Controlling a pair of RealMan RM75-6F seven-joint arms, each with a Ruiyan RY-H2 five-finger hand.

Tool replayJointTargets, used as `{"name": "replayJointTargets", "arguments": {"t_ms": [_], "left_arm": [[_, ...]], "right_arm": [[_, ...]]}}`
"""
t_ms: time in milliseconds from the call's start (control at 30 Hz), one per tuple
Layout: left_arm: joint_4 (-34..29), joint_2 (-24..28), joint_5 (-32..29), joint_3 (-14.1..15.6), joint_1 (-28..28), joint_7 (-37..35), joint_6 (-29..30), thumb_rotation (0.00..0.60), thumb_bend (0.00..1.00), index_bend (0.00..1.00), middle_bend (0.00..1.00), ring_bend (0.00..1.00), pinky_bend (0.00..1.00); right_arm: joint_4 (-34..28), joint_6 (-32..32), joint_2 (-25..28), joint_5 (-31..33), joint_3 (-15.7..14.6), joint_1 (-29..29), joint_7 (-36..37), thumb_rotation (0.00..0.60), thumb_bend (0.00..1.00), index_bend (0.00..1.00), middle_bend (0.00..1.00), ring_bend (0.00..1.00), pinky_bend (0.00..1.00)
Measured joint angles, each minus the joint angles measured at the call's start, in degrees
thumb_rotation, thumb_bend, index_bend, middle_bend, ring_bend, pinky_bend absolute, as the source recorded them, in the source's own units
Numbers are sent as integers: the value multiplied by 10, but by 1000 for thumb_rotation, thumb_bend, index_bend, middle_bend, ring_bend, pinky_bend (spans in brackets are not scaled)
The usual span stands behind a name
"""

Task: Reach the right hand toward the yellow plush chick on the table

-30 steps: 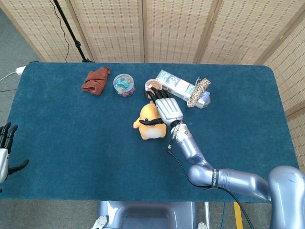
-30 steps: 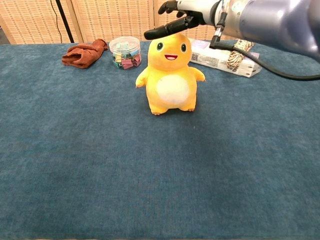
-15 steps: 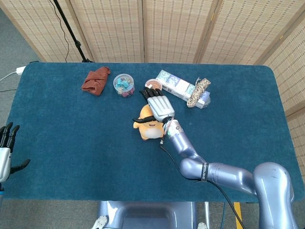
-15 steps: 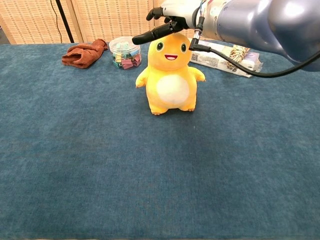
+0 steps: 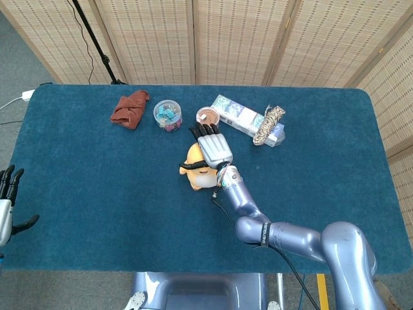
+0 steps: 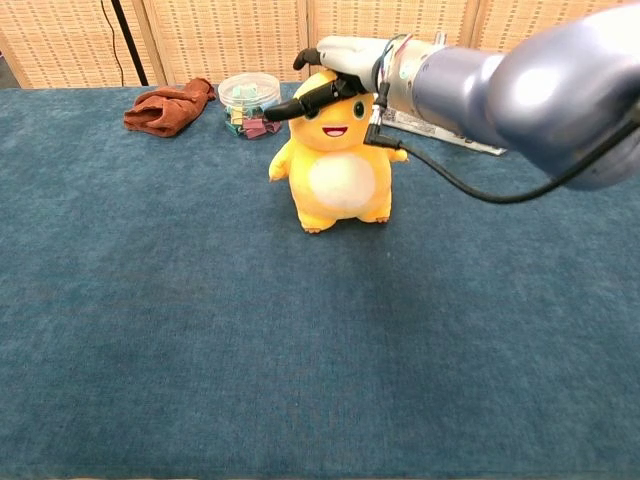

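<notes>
Lowered, right robot hand (image 6: 335, 68) now rests flat atop yellow plush chick (image 6: 338, 175).

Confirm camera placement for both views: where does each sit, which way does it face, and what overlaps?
Head view: high, looking steeply down on the table; shows the right hand over the yellow plush chick, its arm, and the left hand at the frame edge.
Chest view: low, facing forward and tilted down across the table; shows the right hand and forearm on the chick's head.
Shared: chick, right hand, brown cloth, clear tub.
</notes>
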Motion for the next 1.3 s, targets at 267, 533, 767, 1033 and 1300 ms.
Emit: {"name": "replayJointTargets", "arguments": {"t_ms": [267, 533, 767, 1033, 1300], "left_arm": [[1, 1, 4, 2, 2, -5, 3, 600, 0, 0, 0, 0, 0], [0, 2, 5, 3, 2, -7, 3, 600, 0, 0, 0, 0, 0], [0, 4, 8, 4, 3, -10, 5, 600, 0, 0, 0, 0, 0], [0, 6, 13, 7, 4, -16, 4, 600, 0, 0, 0, 0, 0], [3, 9, 22, 11, 4, -23, 4, 600, 0, 0, 0, 0, 0]], "right_arm": [[29, -1, -24, -14, -17, -16, 2, 184, 0, 0, 0, 0, 0], [47, -7, -31, -20, -13, -21, -2, 184, 0, 0, 0, 0, 0], [12, 11, -14, -34, 9, -26, 10, 180, 0, 0, 0, 0, 0], [-90, 49, 46, -42, 41, -37, 11, 182, 0, 0, 0, 0, 0], [-244, 124, 162, -55, 44, -83, -27, 181, 0, 0, 0, 0, 0]]}}
